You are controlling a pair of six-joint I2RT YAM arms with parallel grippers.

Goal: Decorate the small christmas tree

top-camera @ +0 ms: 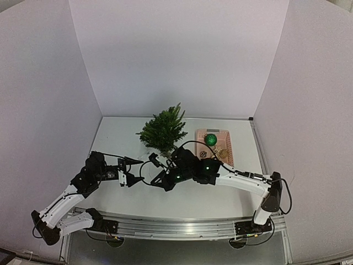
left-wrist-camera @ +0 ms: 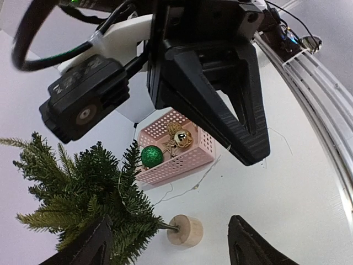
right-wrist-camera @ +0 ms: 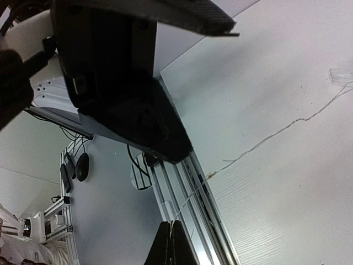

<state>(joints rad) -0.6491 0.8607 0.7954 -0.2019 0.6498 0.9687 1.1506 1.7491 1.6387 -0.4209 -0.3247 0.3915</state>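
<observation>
Two arms meet low over the table (top-camera: 138, 201), in front of the small christmas tree (top-camera: 164, 130). The tree stands upright toward the back of the table, just left of a pink basket (top-camera: 222, 134). In the overhead view the right arm crosses in front of its trunk. In the left wrist view its tan base (left-wrist-camera: 185, 231) sits flat on the white surface, clear of the basket.

The right gripper (right-wrist-camera: 172, 232) is clenched, its fingers pressed together to a narrow point. A thin wire (right-wrist-camera: 265, 138) runs across the table and ends at that point, so it appears to be pinched there, though the strand is too fine to be sure. The left gripper (top-camera: 131, 172) is released, jaws spread wide with nothing between them. It points toward the right gripper, and its fingers (left-wrist-camera: 251, 248) frame the base in its own camera.

Inside the basket lie a green bauble (left-wrist-camera: 149, 155) and a gold ornament (left-wrist-camera: 182, 138) among other gold pieces. More of the wire trails over the table in front of the basket toward the tree.
</observation>
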